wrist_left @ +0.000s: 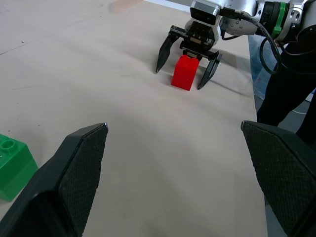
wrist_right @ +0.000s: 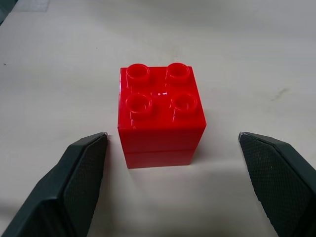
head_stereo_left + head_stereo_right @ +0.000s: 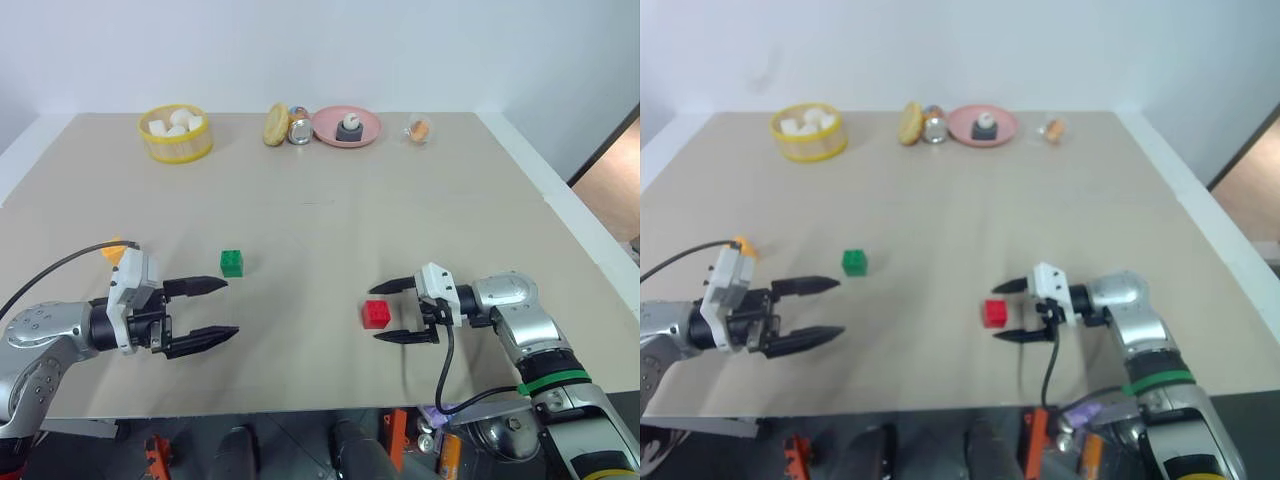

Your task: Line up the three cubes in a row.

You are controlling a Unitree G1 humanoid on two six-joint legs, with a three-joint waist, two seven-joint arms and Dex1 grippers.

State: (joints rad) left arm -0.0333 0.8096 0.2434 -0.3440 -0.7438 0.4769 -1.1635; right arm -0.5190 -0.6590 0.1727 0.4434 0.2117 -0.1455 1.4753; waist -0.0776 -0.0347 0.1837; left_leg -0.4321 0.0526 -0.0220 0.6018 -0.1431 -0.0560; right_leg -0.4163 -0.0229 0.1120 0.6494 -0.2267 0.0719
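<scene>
Right hand (image 3: 395, 311) spread, fingers level over the counter (image 3: 330, 220), pointing left. Red cube (image 3: 376, 314) sits between its fingers, studs up, flat on the counter. Right wrist view: gaps on both sides of the red cube, neither fingertip touching it.

Left hand (image 3: 210, 312) spread too, fingers pointing right, nothing between them. It sits at the near left of the counter. Green cube (image 3: 232, 262) on the counter just beyond and slightly right of the left hand's far finger, not touching it, studs up. In the left wrist view the green cube shows at the edge beside one finger.

Orange-yellow cube (image 3: 113, 250) at the left, just behind the left hand's white housing, partly hidden by it; cannot tell if it touches.

Red cube and green cube well apart, green farther and to the left, red nearer and to the right. Orange-yellow cube left of green, at about the same depth. Cubes do not form a tight row.

Far edge of the counter: yellow basket (image 3: 176, 146) with white lumps (image 3: 178, 124) at far left; a round biscuit-like disc (image 3: 276, 124) and a can (image 3: 299, 127) touching side by side near the middle; pink plate (image 3: 366, 128) just right of them with a small dark and white object (image 3: 349, 127) on it; a small clear item with orange inside (image 3: 420, 129) further right. All well apart from the cubes and hands.
</scene>
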